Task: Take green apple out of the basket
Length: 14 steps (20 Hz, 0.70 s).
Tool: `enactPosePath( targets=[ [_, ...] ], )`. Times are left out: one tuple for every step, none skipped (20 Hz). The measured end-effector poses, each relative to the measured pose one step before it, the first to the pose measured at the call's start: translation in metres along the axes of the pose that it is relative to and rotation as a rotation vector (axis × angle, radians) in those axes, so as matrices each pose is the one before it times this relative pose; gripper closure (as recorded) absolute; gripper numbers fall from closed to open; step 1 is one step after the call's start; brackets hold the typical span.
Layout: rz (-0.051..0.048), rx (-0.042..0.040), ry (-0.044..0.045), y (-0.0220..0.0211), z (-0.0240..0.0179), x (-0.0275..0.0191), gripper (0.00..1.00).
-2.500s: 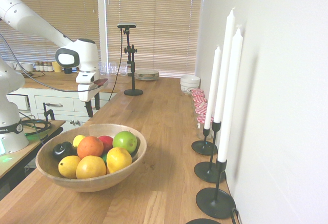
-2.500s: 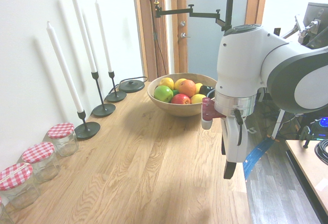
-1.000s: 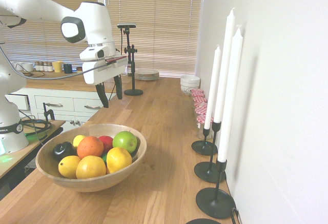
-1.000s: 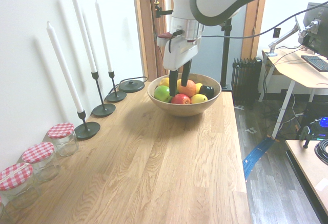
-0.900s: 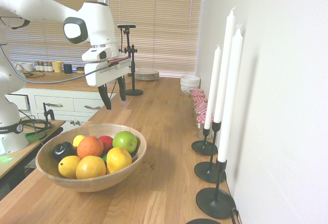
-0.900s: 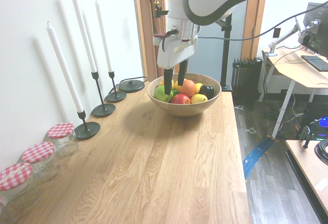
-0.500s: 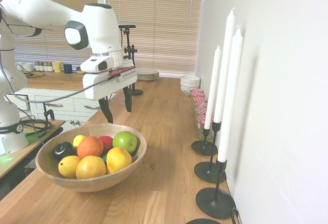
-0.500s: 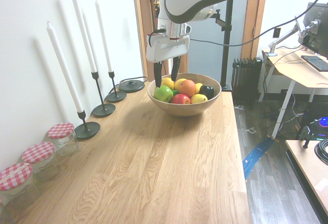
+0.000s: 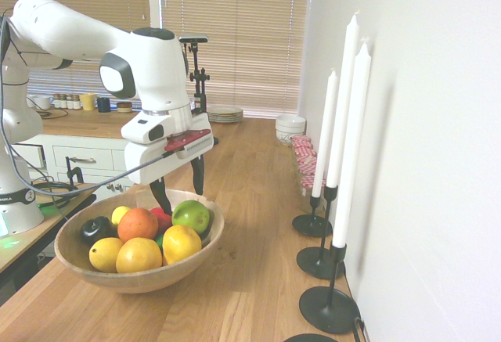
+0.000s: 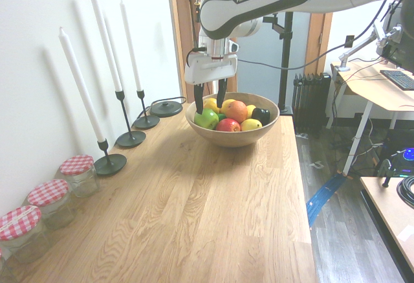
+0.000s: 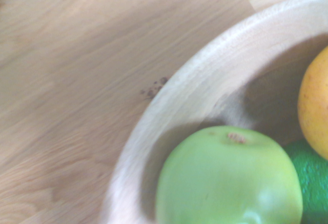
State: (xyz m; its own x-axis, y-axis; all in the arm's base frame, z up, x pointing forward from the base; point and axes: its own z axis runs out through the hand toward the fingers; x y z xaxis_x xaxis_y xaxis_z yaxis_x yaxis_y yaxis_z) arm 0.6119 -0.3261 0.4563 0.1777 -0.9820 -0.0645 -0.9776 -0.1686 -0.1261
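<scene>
The gripper (image 9: 179,190) hangs left of centre in the first exterior view, pointing down, jaws wide open and empty, one finger (image 9: 197,175) on each side above the green apple (image 9: 191,216). The apple lies at the far right rim of the basket (image 9: 188,261), against a lemon (image 9: 181,243). The bare counter (image 9: 250,201) lies open to the right, up to the candlesticks (image 9: 313,225).

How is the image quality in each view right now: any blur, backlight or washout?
First exterior view: sharp, with bright blinds behind the arm. Second exterior view: clear, but the door behind the arm is washed out. Wrist view: soft focus, though the green apple and basket rim stay readable.
</scene>
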Motion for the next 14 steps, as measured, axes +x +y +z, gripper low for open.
enactPosePath(
  targets=[
    [0.00052,-0.00317,-0.00468,-0.00005,0.00514,0.00267,0.0],
    [0.00049,-0.00244,-0.00462,-0.00002,0.00463,0.00238,0.0],
    [-0.00031,-0.00209,-0.00299,-0.00041,0.00378,0.00185,0.0],
    [-0.00042,-0.00348,-0.0028,-0.00012,0.00376,0.00141,0.0],
    [-0.00091,-0.00375,-0.00276,-0.00014,0.00377,0.00103,0.0],
    [-0.00106,-0.00361,-0.00273,-0.00034,0.00357,0.00066,0.0],
    [-0.00196,-0.00283,-0.00277,-0.00042,0.00324,0.00051,0.0],
    [-0.00448,-0.00147,-0.00319,-0.00052,0.0027,0.00031,1.0],
    [-0.00541,-0.00046,-0.00303,-0.00058,0.00219,0.0001,1.0],
    [-0.00531,-0.00094,-0.00152,-0.00039,0.00173,0.00008,1.0],
    [-0.00483,-0.00057,-0.00069,-0.00043,0.00123,-0.00014,1.0],
    [-0.00485,-0.0003,-0.00061,-0.00038,0.00073,-0.00024,1.0],
    [-0.00464,0.00017,-0.00005,-0.00041,0.00036,-0.00015,1.0],
    [-0.00365,0.00035,0.00012,-0.00051,0.00025,-0.00016,1.0]
  ],
)
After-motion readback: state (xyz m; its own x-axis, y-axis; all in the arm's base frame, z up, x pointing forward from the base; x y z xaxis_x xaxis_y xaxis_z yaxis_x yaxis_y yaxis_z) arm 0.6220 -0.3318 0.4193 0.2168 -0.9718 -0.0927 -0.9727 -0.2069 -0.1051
